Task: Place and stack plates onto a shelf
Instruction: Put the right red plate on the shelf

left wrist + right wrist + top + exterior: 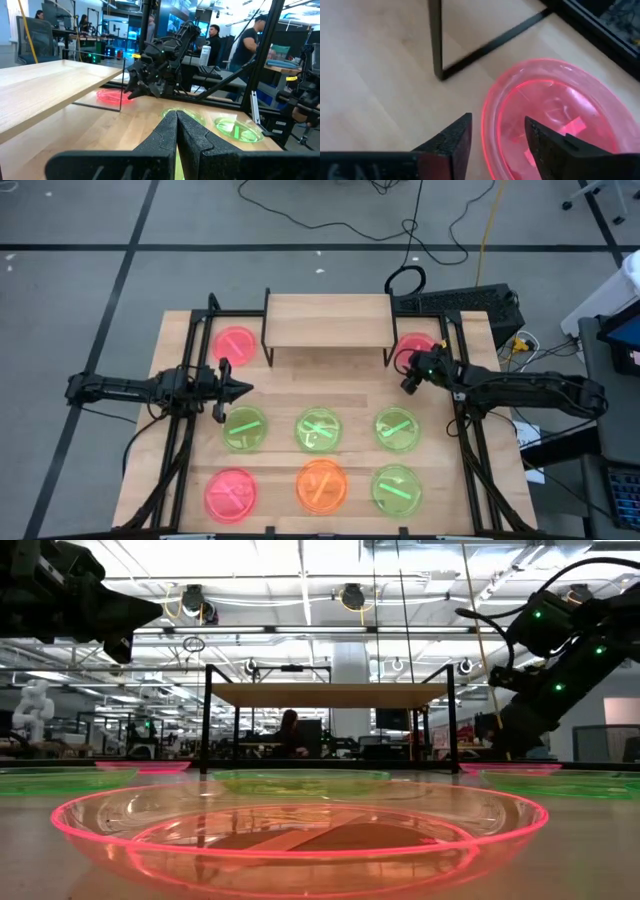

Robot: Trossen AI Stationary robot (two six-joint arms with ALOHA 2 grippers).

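The right pincer (pixel 495 145) is hanging spread just over the near rim of a pink-red plate (pixel 560 110) that is lying on the worktop (pixel 280 395) beside the right legs of the shelf (pixel 327 320) — one finger is standing outside the rim, the other over the plate's inside. Nothing is being held yet; the step in hand looks like the first pick, since the shelf board is carrying no plate at all.

The left pincer (pixel 236 390) is waiting with its fingers pressed together, hovering between the other pink-red plate (pixel 235 343) at the shelf's left and the nearest green plate (pixel 245 428). The remaining plates are sitting flat on the worktop in two rows: three green ones in the row nearer the shelf, then a pink-red one (pixel 231 491), the orange plate (pixel 322 485) and another green one (pixel 396 489) along the front edge.

The next move calls for lowering the right pincer so the rim sits between the fingers, then closing on that thin wall — a shallow bite may let the slick plastic slip. After that the plate needs lifting clear of the black leg before it is being carried up onto the board.
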